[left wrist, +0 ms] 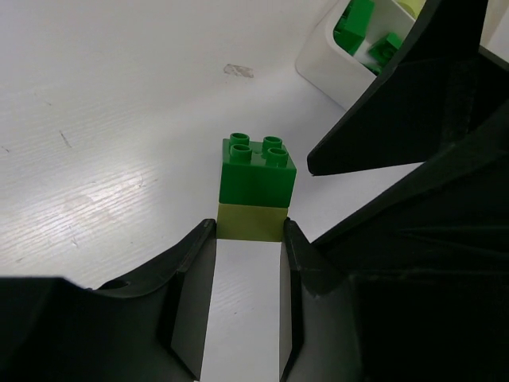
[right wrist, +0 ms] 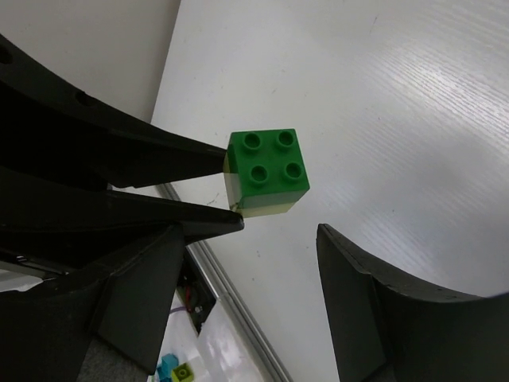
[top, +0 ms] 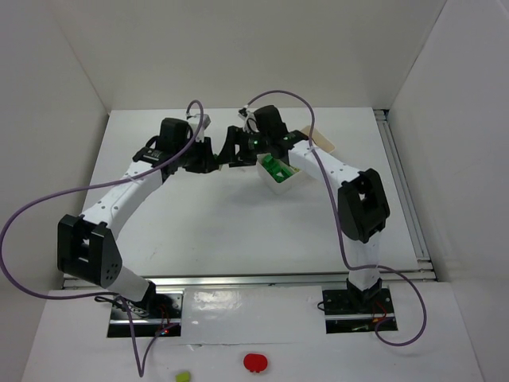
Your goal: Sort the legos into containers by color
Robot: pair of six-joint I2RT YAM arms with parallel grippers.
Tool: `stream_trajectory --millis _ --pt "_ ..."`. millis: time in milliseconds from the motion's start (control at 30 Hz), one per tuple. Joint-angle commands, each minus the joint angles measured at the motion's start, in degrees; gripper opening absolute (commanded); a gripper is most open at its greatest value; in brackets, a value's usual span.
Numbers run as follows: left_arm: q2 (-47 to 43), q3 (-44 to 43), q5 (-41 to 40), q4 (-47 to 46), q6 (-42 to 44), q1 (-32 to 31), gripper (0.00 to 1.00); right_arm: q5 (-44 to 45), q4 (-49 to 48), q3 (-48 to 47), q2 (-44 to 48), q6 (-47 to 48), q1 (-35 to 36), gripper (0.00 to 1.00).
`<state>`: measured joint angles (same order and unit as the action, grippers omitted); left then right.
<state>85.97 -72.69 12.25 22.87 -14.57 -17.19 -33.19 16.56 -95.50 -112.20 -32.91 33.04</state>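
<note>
The top external camera looked down from high above and behind the arm bases, far enough back to take in the whole table (top: 238, 231). The left wrist camera sat close behind the left end effector (left wrist: 249, 231), facing forward and down along its fingers, while the right wrist camera looked steeply down past the right end effector (right wrist: 250, 235). Both wrist views shared the brick stack (left wrist: 256, 187) (right wrist: 266, 171) at close range; the top and left wrist views shared the white tray (top: 288, 187) (left wrist: 322, 72).

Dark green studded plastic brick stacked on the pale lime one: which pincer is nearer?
Left. The left pincer grips the pale lime brick directly beneath the dark green brick; the right pincer hangs open nearby, touching neither.
</note>
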Motion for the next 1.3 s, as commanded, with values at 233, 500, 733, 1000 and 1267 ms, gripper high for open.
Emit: stream_trajectory --millis 233,500,733,1000,1267 --pt "-2.8 1.1 2.4 -2.4 2.0 0.0 0.00 -2.9 -10.7 1.4 -1.0 -6.0 -2.3 0.62" --pt "-3.4 2.2 1.3 -3.0 2.0 0.0 0.00 -4.3 -15.1 4.4 0.5 -9.5 -4.6 0.62" --pt "-2.7 2.7 1.9 -3.0 2.0 0.5 0.00 -5.1 -16.0 4.6 0.2 -10.5 -4.6 0.62" --pt "-3.3 2.7 1.9 -3.0 2.0 0.5 0.00 -9.1 -13.0 -0.7 -4.9 -8.5 -2.0 0.72" --pt "-3.9 2.7 1.9 -3.0 2.5 0.5 0.00 -9.7 -13.0 -1.3 -6.6 -8.5 -1.5 0.60"
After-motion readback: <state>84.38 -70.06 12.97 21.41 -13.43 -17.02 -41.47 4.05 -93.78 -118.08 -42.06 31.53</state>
